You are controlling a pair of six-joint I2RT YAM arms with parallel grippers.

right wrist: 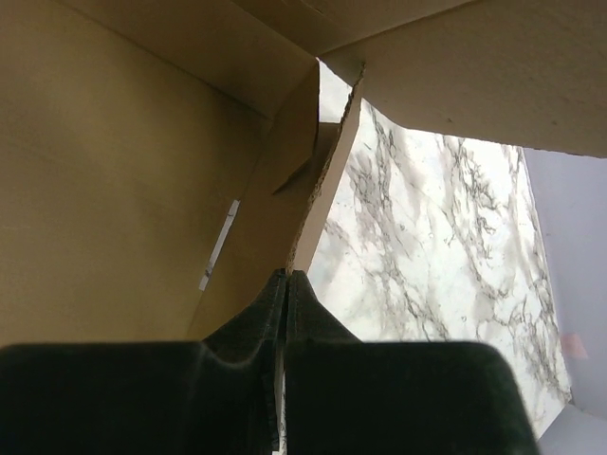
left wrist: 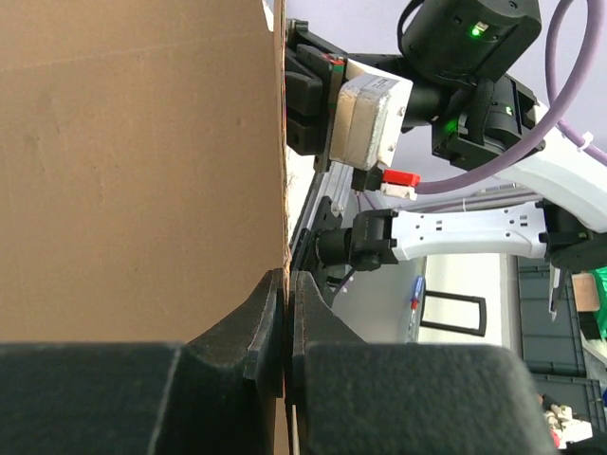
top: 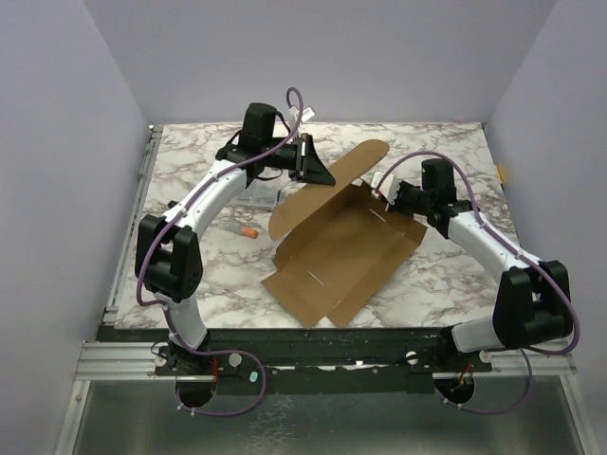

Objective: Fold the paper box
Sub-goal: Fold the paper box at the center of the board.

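The paper box [top: 337, 256] lies partly unfolded at the middle of the bench [top: 436, 284], between the two arms. Its base panel is flat and its far flaps are raised. The left gripper [left wrist: 287, 284] is pinched closed on the edge of the raised far-left flap. The right gripper [right wrist: 285, 280] is clamped tight on the thin edge of a flap at the far-right corner. A small orange-tipped item [top: 248, 230] lies left of the box.

— What lies on the white-and-grey marbled table [top: 446, 275]?
— A brown die-cut cardboard paper box [top: 332, 261] mid-table. From it, a small orange-tipped stick [top: 244, 230] at nine o'clock and a clear plastic case [top: 258, 197] at ten.
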